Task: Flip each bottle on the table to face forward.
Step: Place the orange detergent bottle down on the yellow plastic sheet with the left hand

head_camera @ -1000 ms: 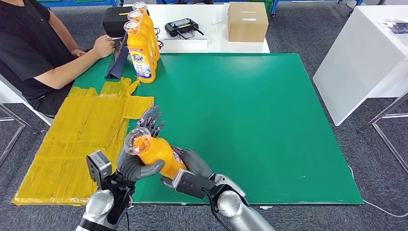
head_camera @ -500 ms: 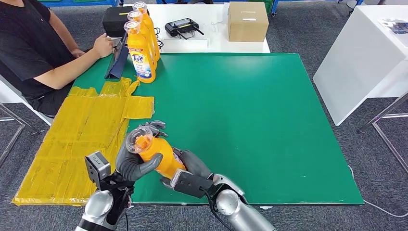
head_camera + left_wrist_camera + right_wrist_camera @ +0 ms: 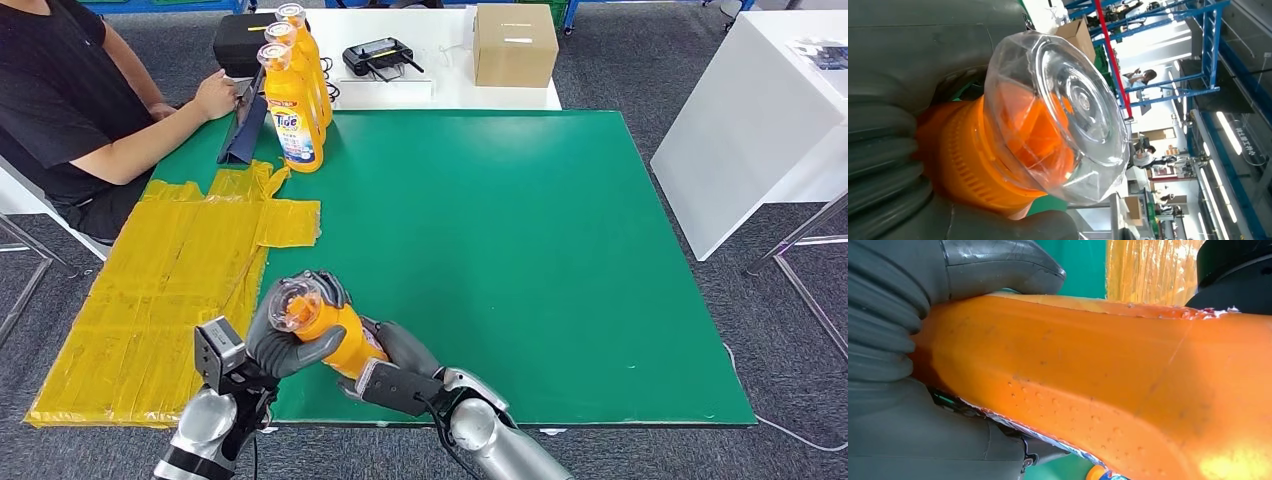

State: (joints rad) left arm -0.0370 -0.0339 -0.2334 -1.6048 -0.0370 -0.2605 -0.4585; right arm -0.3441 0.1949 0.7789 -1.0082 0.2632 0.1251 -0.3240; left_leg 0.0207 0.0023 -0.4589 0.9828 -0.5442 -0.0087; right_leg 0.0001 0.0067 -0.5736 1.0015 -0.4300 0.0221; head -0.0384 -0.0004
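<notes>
the left hand [image 3: 288, 340] has its fingers wrapped round the neck of the orange bottle [image 3: 335, 333], just under the clear cap [image 3: 1058, 115], above the near edge of the green table [image 3: 520, 250]. on the bottle's other side, the right hand [image 3: 400, 350] clasps the body. likely full and heavy, with smooth, slippery plastic; the ribbed neck and the waist look the safest holds.

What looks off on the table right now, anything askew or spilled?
No spill. The yellow sheet lies crumpled and uneven over the green table. The held bottle is tilted between the left hand and right hand.
</notes>
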